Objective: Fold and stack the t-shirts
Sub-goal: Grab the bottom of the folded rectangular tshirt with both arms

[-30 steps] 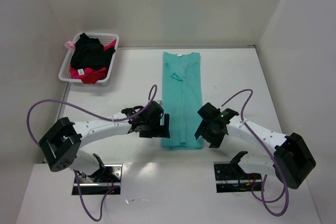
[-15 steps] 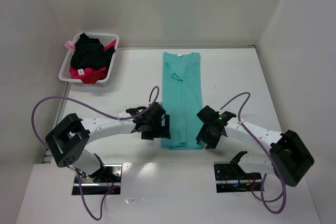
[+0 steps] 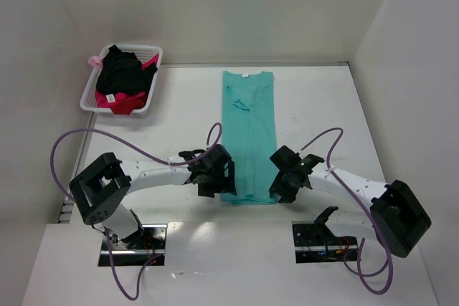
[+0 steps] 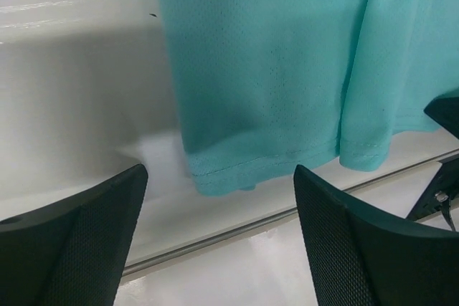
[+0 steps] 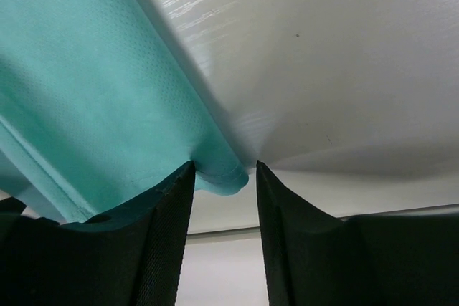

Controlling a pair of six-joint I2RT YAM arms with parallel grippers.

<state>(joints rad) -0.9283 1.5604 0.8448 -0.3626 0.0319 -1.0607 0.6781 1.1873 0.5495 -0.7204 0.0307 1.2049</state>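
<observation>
A teal t-shirt, folded lengthwise into a long strip, lies in the middle of the white table with its collar far and its hem near. My left gripper is open at the near-left hem corner, which lies between its fingers but a little beyond the tips. My right gripper is open with a narrower gap at the near-right hem corner, which sits at the mouth of its fingers, not pinched.
A white basket at the far left holds black and red-pink clothes. White walls enclose the table on the left, back and right. The table's near edge runs just beyond the hem.
Both grippers have lowered a little at the hem corners. The shirt has not visibly moved.
</observation>
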